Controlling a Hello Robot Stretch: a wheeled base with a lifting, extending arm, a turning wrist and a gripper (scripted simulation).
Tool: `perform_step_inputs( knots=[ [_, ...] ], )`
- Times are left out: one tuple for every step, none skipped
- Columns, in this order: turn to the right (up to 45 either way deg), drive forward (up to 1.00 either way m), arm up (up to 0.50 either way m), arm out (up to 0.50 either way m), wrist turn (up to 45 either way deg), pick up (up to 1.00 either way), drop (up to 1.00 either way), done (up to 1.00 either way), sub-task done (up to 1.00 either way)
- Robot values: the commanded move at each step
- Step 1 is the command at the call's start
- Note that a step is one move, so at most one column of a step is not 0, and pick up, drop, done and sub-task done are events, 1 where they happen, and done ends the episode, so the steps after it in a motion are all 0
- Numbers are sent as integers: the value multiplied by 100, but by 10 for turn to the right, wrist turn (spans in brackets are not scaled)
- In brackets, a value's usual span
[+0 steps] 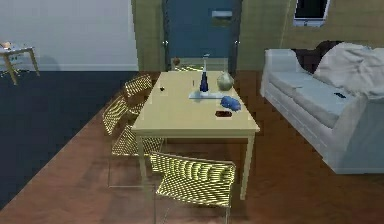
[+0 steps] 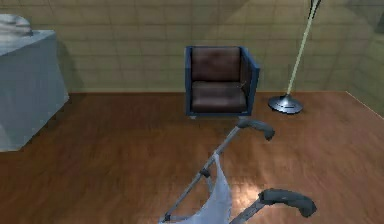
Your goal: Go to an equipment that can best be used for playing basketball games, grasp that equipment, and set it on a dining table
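A pale wooden dining table [image 1: 185,120] stands in the middle of the forward view. On it are a blue bottle [image 1: 203,80], a round pale pot [image 1: 226,79], a blue lump [image 1: 230,102] and a small dark thing [image 1: 222,115]. In the arm side view two thin grey poles with dark curved handles rise from the bottom edge; I take them for part of a stroller, seen close up. A pale shape lies between the poles over the wooden floor. I cannot tell whether the gripper holds anything.
Yellow mesh chairs [image 1: 195,180] ring the table's near and left sides. A grey sofa [image 1: 325,100] with a blanket stands right of it, a dark door [image 1: 200,30] behind. The arm side view has a brown armchair [image 2: 218,80], a floor lamp [image 2: 287,102] and a pale sofa end [image 2: 30,90].
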Motion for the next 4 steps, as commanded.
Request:
perform_step_inputs(
  knots=[
    [-450,0,0,0,0,0,0,0,0],
    [-450,0,0,0,0,0,0,0,0],
    [0,25,0,0,0,0,0,0,0],
    [420,0,0,0,0,0,0,0,0]
  ],
)
